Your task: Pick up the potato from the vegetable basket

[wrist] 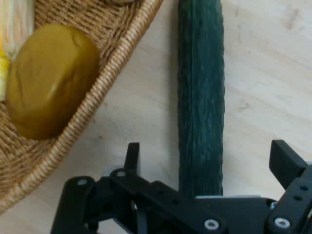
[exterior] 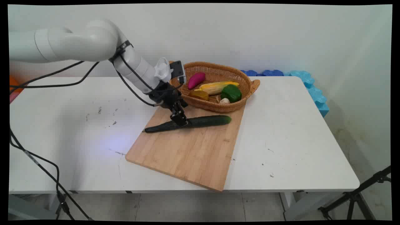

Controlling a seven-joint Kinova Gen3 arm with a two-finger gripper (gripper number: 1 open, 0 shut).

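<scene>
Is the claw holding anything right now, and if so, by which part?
Nothing is held yet. The black two-finger claw is open, its fingers either side of the long dark green cucumber, roughly at mid-length, on the light wooden cutting board; neither finger visibly presses it.

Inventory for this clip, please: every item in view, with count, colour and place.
cucumber: 1, dark green, lying on the board's far end, between the open jaws
cutting board: 1, light wood, table centre
basket: 1, woven tan, behind the board
sweet potato: 1, purple, in basket
corn: 1, yellow, in basket
pepper: 1, green, in basket
potato: 1, brownish yellow, in basket
garlic: 1, white, in basket
foam blocks: several, blue, behind the table
gripper: 1, black, straddling the cucumber
</scene>
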